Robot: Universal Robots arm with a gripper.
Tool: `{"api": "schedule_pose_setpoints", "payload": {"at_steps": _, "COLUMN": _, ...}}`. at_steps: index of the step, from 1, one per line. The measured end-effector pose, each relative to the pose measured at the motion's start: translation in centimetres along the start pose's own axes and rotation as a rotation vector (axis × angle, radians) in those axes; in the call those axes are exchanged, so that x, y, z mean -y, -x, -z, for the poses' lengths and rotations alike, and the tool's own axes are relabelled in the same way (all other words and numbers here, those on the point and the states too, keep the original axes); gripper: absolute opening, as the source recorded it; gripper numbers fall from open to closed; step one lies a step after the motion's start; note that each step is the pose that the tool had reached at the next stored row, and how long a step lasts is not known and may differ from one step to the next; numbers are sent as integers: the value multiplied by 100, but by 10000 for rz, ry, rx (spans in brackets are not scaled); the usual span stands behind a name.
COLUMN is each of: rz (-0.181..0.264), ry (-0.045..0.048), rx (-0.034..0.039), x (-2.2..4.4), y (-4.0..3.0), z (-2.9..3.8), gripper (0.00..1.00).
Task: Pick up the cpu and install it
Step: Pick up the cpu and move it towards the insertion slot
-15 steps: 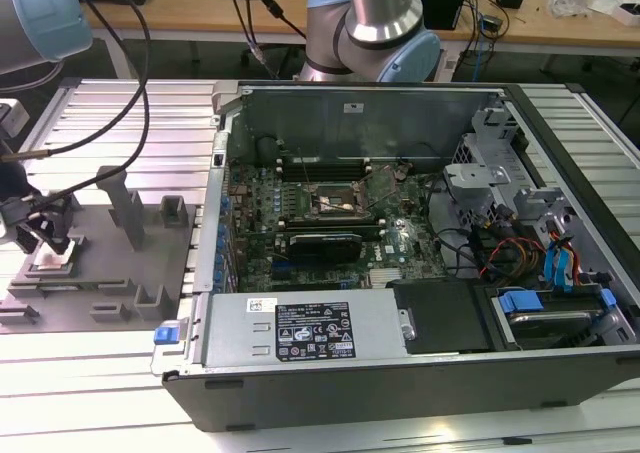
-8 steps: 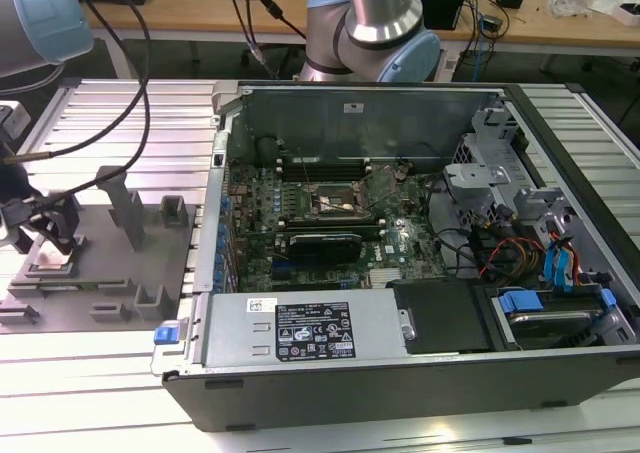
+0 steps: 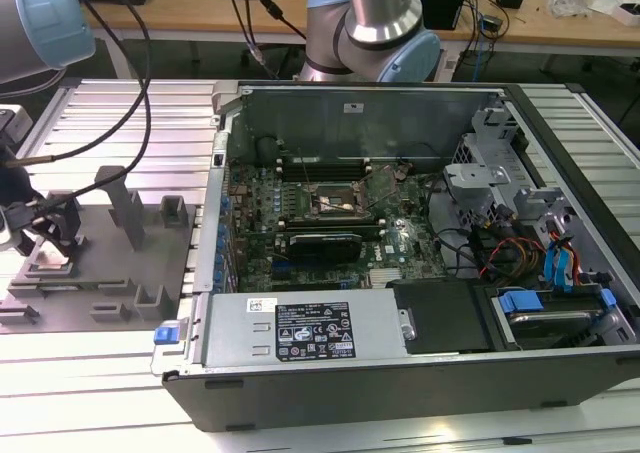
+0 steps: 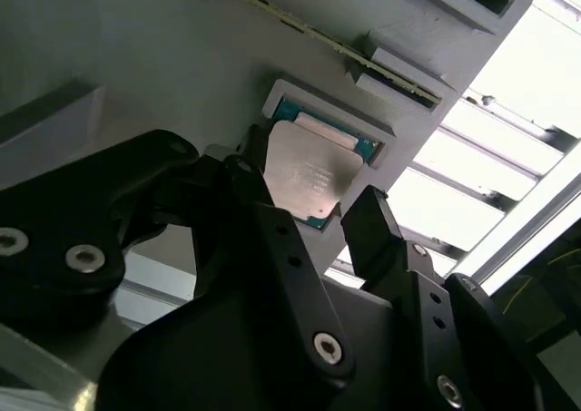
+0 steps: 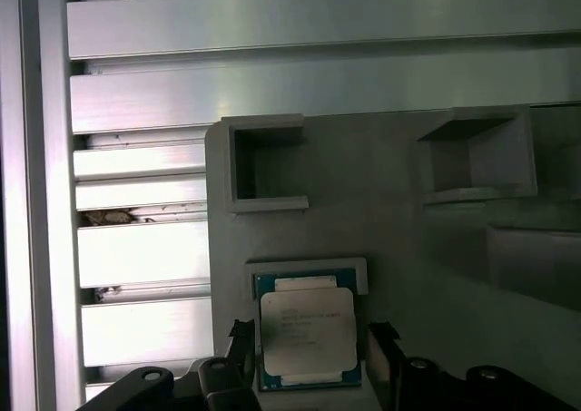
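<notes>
- The cpu (image 4: pixel 307 177) sits flat in its little recessed pocket on the grey fixture plate (image 3: pixel 120 273), silver lid up. It's over at the exterior view's left, well apart from the open computer case (image 3: pixel 400 393).
- The gripper (image 5: pixel 312 347) is down right over it with its jaws apart. In both wrist views one of the black fingers (image 5: pixel 381 352) stands on each side of the chip, so it straddles the chip and hasn't clamped on it.
- I can't tell whether either finger is actually touching the chip's edge. One side looks tighter than the other in the first wrist view.
- Nothing is lifted yet, so I'd say the task is at the very start of the pick.
- Biggest worry, imo: if that uneven gap is real, the closer finger would make contact first. It could shove the chip against the pocket wall or tip it up on one edge.
- The chip is thin and the pocket rim is right there (not much edge to grab). If the fingers sit too high they could slip off the lid, and too low they'd jam on the fixture.
- A crooked grip here would be bad news later at the socket (image 3: pixel 335 205) on the board, since a tilted chip could land wrong on the contacts.
</notes>
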State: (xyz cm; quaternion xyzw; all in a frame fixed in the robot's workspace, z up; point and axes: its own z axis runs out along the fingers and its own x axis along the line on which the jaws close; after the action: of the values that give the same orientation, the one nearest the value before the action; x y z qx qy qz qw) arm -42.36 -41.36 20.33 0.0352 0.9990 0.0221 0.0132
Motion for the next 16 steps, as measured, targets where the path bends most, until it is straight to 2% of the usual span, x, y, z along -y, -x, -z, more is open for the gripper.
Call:
{"api": "schedule_pose_setpoints", "payload": {"at_steps": 1, "rz": 0, "ry": 0, "rx": -1, "x": 0, "y": 0, "z": 0, "gripper": 68}}
{"api": "schedule_pose_setpoints", "payload": {"at_steps": 5, "rz": 105, "ry": 2, "rx": -5, "x": 0, "y": 7, "z": -25, "gripper": 68}}
{"api": "schedule_pose_setpoints", "payload": {"at_steps": 8, "rz": 380, "ry": 10, "rx": -17, "x": 1, "y": 16, "z": -70, "gripper": 68}}
{"api": "schedule_pose_setpoints", "payload": {"at_steps": 16, "rz": 426, "ry": 9, "rx": -21, "x": -73, "y": 9, "z": -137, "gripper": 68}}
